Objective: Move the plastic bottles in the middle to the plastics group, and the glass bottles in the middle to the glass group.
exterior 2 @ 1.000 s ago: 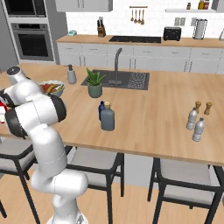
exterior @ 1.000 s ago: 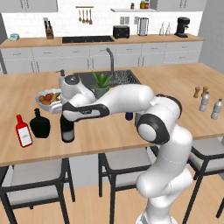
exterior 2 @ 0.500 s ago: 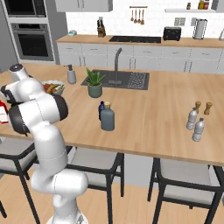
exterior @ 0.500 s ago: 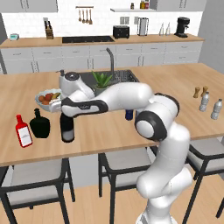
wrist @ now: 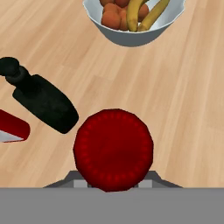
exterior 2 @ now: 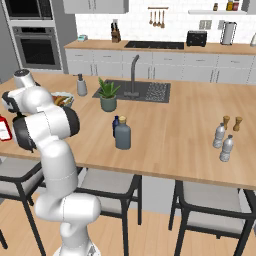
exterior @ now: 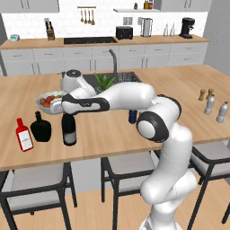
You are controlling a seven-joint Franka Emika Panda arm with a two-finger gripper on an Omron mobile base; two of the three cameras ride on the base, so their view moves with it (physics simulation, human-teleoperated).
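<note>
The tall black wine bottle [exterior: 68,130] stands upright at the counter's left, right of the squat black flask [exterior: 41,128] and the flat red bottle [exterior: 24,134]. My gripper [exterior: 67,112] is open around its neck from above. In the hand view its red top [wrist: 113,150] sits just over the finger tips, with the flask [wrist: 39,99] and the red bottle [wrist: 11,129] to the left. The grey-blue gold-capped bottle [exterior 2: 123,135] and the small dark-blue bottle [exterior 2: 116,125] stand mid-counter. Two ribbed water bottles [exterior 2: 219,136] [exterior 2: 227,148] stand at the right.
A white fruit bowl [exterior: 47,101] sits just behind the wine bottle, also in the hand view [wrist: 135,22]. A potted plant [exterior 2: 108,95], a soap dispenser [exterior 2: 81,86] and the sink lie farther back. Two small shakers [exterior 2: 226,122] stand behind the water bottles. Stools line the front edge.
The arm has risen a little. The wine bottle stays at the same spot beside the black flask.
</note>
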